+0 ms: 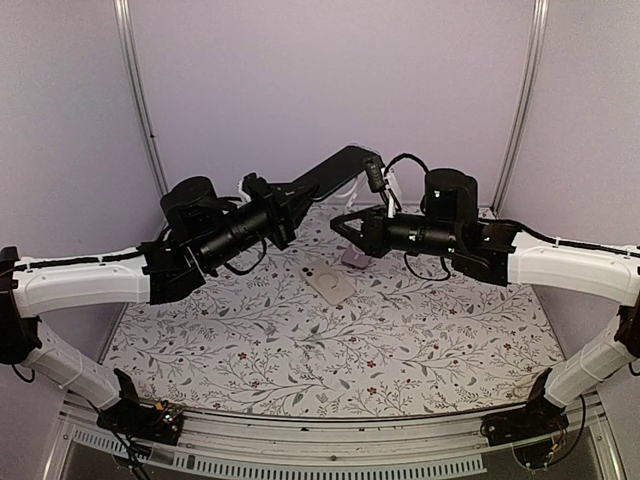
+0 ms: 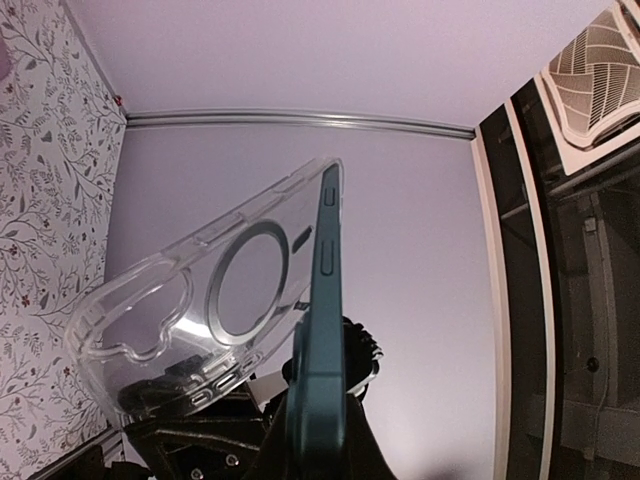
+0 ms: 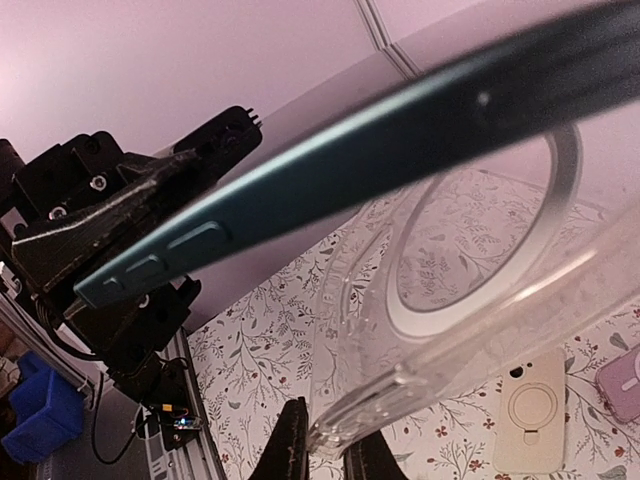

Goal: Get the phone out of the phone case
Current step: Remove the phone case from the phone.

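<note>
Clamping the lower end of the teal phone [image 2: 325, 300], the left gripper [image 2: 310, 430] is closed firmly on it. The right gripper [image 3: 328, 445] is pinched together on one rim of the clear phone case [image 2: 200, 300]. Both items hang in the air above the table [image 1: 300, 350], toward its far edge, the case splayed off one side and meeting the phone at the other. Assessment: phone rigid, slick, breakable, best held across flat faces; case light, springy, best pulled by its rim.

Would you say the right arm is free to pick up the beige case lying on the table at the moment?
Probably not: the right fingers are shut on the clear case, hooked at one end on the phone that the left fingers hold. The beige case itself lies uncovered below.
</note>
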Action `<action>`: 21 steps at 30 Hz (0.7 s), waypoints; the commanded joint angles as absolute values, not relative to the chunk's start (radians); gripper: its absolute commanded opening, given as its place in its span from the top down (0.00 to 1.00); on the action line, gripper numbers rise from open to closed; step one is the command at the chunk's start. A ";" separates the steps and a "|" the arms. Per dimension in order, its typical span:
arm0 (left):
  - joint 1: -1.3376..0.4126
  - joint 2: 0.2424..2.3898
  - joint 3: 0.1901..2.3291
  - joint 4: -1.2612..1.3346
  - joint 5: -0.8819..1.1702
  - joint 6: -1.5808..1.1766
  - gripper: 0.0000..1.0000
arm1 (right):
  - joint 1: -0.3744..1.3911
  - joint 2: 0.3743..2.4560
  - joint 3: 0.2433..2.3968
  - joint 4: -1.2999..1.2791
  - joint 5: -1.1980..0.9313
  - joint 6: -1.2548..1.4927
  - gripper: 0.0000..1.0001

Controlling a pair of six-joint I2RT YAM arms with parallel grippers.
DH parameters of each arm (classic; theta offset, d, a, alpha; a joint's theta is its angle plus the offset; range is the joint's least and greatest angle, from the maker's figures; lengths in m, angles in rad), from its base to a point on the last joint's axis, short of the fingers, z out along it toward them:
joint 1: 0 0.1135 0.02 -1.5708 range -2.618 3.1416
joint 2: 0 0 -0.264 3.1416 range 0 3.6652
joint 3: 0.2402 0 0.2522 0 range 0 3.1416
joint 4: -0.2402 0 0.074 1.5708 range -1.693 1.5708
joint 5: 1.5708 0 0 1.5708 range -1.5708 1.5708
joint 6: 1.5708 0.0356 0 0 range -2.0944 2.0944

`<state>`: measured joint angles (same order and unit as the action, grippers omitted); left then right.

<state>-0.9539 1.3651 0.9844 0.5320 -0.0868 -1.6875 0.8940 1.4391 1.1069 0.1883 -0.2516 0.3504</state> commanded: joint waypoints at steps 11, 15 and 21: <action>-0.959 1.363 0.969 0.430 -0.100 -1.663 1.00 | 0.894 1.365 1.110 0.267 -0.258 0.188 1.00; -0.959 1.365 0.968 0.431 -0.100 -1.663 1.00 | 0.894 1.349 1.104 0.263 -0.237 0.184 1.00; -0.959 1.354 0.965 0.427 -0.100 -1.659 1.00 | 0.896 1.338 1.107 0.235 -0.162 0.168 1.00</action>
<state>-0.9554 1.3548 0.9844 0.5308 -0.0788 -1.6760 0.8894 1.4067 1.0916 0.1337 -0.2150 0.2466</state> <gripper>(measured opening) 0.090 0.092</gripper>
